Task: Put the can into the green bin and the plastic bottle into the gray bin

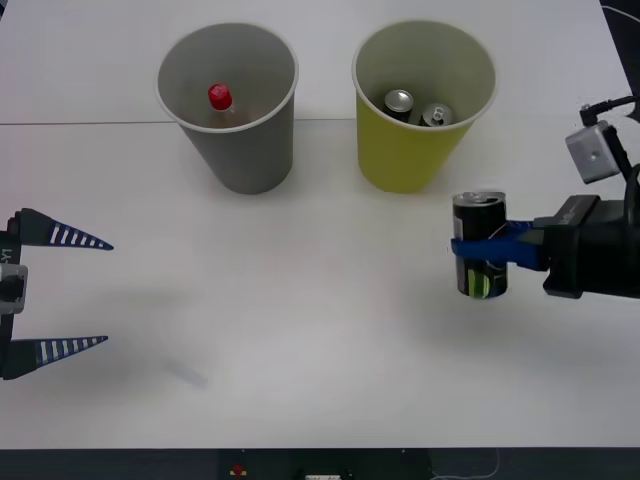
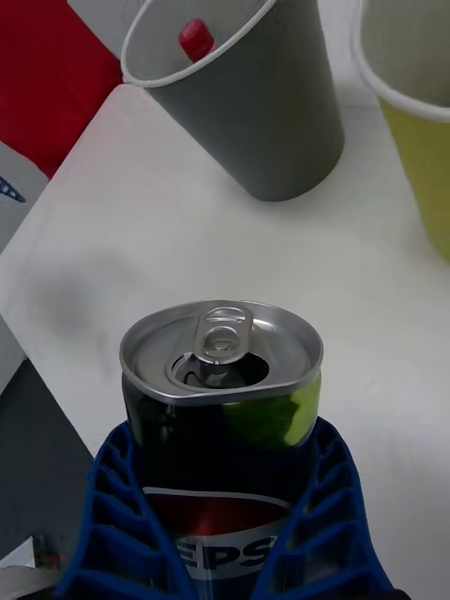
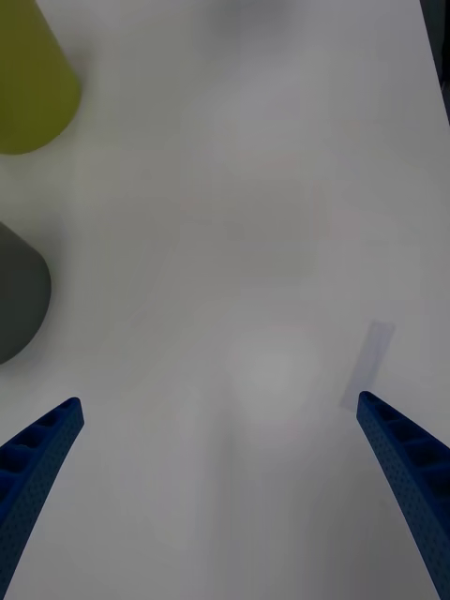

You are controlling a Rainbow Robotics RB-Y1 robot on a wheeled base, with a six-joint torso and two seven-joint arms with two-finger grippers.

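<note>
Right gripper (image 1: 487,250) is on the right side of the white table (image 1: 300,330), just in front of the green bin (image 1: 415,150), with its blue ribbed fingers (image 2: 122,525) clenched around the can (image 1: 481,245). The can stands upright in the grasp, silver top and pull tab facing up, dark body with a yellow-green patch below the rim and a Pepsi logo between the fingers in the right wrist view (image 2: 221,394). Its base hangs well above the table. The can sits near the green bin's near-right side but apart from its wall. Two more cans (image 1: 418,106) lie inside the green bin, silver tops visible side by side. The gray bin (image 1: 245,150) stands to the left of the green bin, the two close together but not touching, both upright at the far part of the table. The plastic bottle (image 1: 220,98) is inside the gray bin, its red cap showing below the rim; the right wrist view shows the same cap (image 2: 196,37) just under the gray rim. Left gripper (image 1: 75,292) hovers at the left edge of the table, well apart from both bins, fingers spread wide and holding nothing; its wrist view shows bare table between the fingertips (image 3: 42,441), with a small pale strip of tape (image 3: 369,361) on the surface near one finger.
</note>
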